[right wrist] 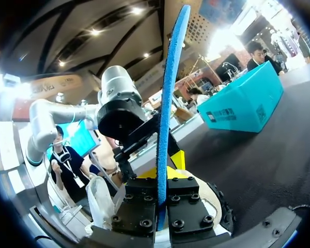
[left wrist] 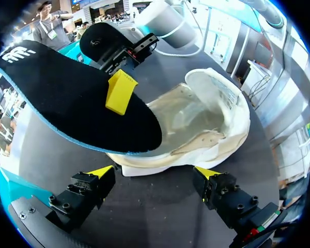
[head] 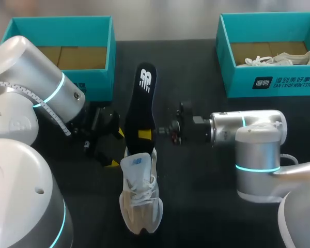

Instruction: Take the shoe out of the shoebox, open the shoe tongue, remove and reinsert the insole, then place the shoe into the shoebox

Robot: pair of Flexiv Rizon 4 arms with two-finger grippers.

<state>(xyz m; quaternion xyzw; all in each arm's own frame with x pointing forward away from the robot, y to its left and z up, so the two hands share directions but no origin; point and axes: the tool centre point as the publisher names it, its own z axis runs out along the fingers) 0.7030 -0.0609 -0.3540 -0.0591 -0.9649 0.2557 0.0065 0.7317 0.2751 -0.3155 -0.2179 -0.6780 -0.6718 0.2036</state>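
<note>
Insole [head: 143,98], pinched by our right end effector [right wrist: 161,201], runs in line with the shoe [head: 140,201], near end over its opening; left end effector [left wrist: 154,173] spread.

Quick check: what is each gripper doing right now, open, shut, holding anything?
Left gripper: open, holding nothing; the shoe lies just ahead of it.
Right gripper: shut on the insole.

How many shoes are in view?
2. One shoe lies mid-table; the other shoe sits in the right shoebox. The left shoebox is partly hidden.
</note>
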